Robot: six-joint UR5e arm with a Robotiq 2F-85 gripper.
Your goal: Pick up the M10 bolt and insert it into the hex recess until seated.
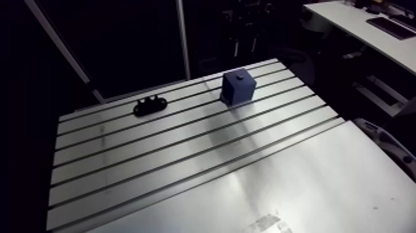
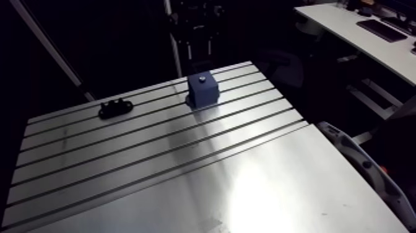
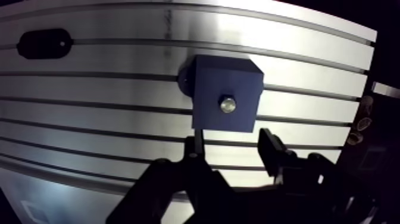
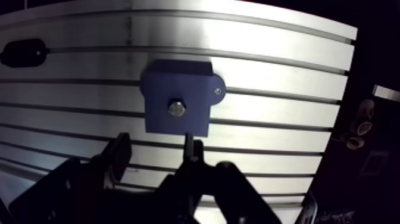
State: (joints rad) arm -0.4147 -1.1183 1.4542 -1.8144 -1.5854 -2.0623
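1. In the arm view, the low black plastic bracket (image 1: 150, 106) lies to the left, well apart from the work. We judge it a hazard only if a wide sideways swing of the arm strikes it.
2. The silver M10 bolt (image 3: 227, 105) sits head-up in the top of the dark-blue square block (image 3: 226, 95). We cannot tell whether it is fully seated. If its flats ride on the recess edge, it could be sitting proud.
3. The two-fingered black gripper (image 3: 233, 148) is spread wide and holds nothing, with its tips just short of the block. A careless descent could clip the block and shift it.
4. The slotted aluminium table (image 3: 107, 119) is shiny and hard. A dropped bolt would probably roll into a groove.
5. Around the block there is ample free room on every side.
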